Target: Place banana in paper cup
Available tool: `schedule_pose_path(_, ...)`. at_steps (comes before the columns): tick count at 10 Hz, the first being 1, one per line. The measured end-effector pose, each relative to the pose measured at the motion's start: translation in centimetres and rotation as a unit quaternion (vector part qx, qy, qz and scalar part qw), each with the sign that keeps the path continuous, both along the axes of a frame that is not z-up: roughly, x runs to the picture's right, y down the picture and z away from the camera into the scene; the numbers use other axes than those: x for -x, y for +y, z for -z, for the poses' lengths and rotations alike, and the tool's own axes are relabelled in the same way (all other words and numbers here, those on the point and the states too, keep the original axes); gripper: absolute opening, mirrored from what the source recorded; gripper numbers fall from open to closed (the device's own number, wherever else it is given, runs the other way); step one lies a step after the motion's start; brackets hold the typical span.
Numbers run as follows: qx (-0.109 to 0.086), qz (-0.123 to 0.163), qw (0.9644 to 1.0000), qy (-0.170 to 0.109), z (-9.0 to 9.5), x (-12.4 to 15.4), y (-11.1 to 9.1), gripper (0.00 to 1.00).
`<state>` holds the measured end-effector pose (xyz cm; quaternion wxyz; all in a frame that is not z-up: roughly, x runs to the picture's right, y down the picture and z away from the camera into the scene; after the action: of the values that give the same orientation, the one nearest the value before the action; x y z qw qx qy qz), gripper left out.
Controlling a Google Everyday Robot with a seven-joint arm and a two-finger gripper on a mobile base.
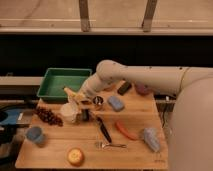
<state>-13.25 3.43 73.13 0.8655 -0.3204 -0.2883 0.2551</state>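
Note:
The pale yellow banana (pixel 73 94) hangs just above the cream-white paper cup (pixel 69 113) at the left middle of the wooden table (pixel 60 150). My gripper (pixel 86 98) is shut on the banana's right end. It sits at the tip of the white arm that reaches in from the right. The banana's stem end points up and left, over the cup's rim. The banana is not inside the cup.
A green tray (pixel 56 90) stands behind the cup, and dark grapes (pixel 48 116) lie to its left. Beside the gripper are a metal cup (pixel 98 101) and a blue sponge (pixel 116 103). Further out are a black-handled utensil (pixel 104 129), a fork (pixel 112 145), an orange stick (pixel 125 130), blue cups (pixel 34 135) (pixel 151 139) and a round fruit (pixel 75 156).

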Motion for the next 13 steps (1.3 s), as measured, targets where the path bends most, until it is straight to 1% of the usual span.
schedule_pose_path(3,-0.003,0.015,0.9996,-0.022,0.5,2.4,-0.1,0.0)
schedule_pose_path(5,-0.001,0.019,0.9992,-0.036,0.4,3.6,-0.1,0.0)
schedule_pose_path(8,0.009,0.022,0.9982,-0.056,-0.3,5.5,0.3,0.0)
schedule_pose_path(13,0.026,0.015,0.9972,-0.069,-2.0,6.1,1.1,0.0)
